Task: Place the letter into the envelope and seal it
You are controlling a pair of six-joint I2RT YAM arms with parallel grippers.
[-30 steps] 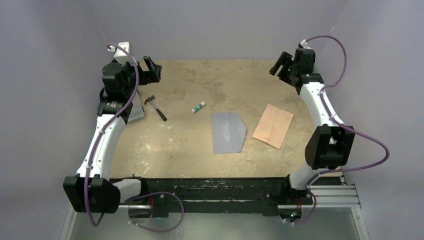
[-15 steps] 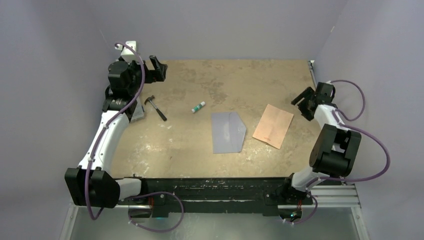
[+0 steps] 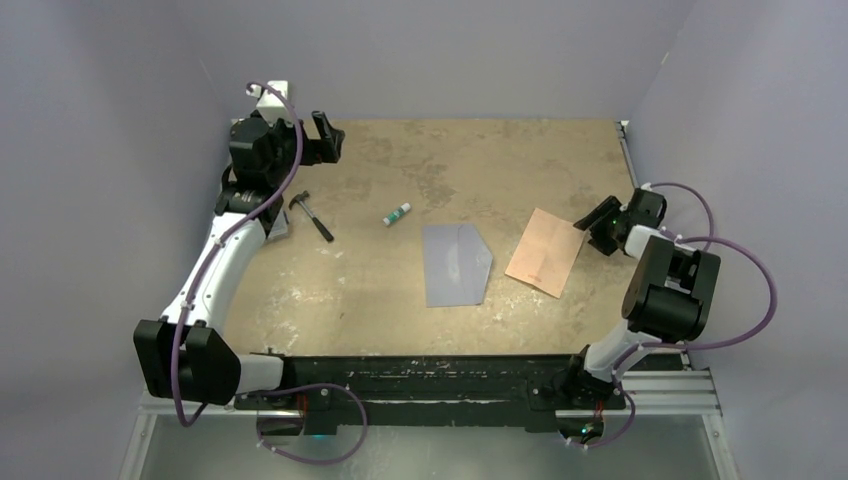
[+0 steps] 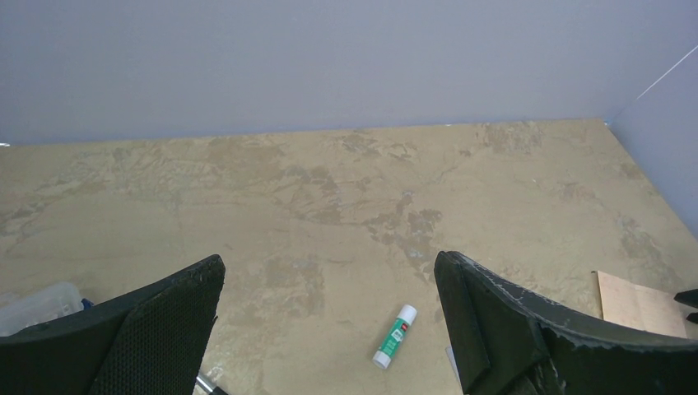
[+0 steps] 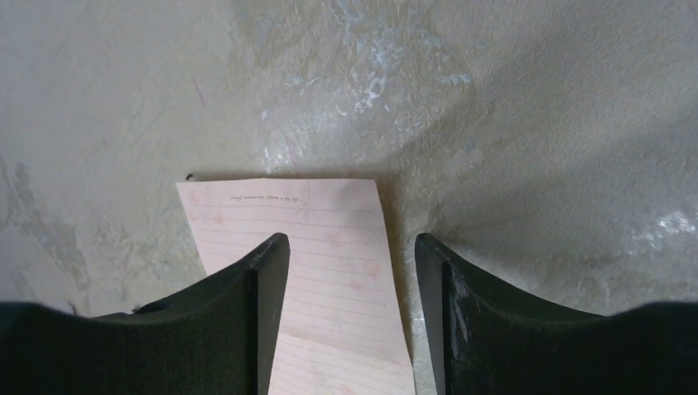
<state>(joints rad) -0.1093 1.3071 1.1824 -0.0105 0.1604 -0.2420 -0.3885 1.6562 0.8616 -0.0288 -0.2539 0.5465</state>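
Top view: the mottled tan desk (image 3: 520, 160) carries one flat grey-blue envelope (image 3: 457, 265) near centre, its pointed flap to the right. One peach-tan letter (image 3: 546, 251) lies just right of it, apart. One green-and-white glue stick (image 3: 397, 213) and one small hammer (image 3: 312, 215) lie left of centre. The left tool (image 3: 328, 138) is at the far left, jaws wide apart and empty. The right tool (image 3: 598, 222) is at the letter's right edge.

Left wrist view: the glue stick's red label shows. Only a corner of the letter is in frame.

Right wrist view: faint ruled lines on the letter, unseen from above. The right tool's jaws are parted over its edge with nothing clamped. Contact with the paper cannot be told.
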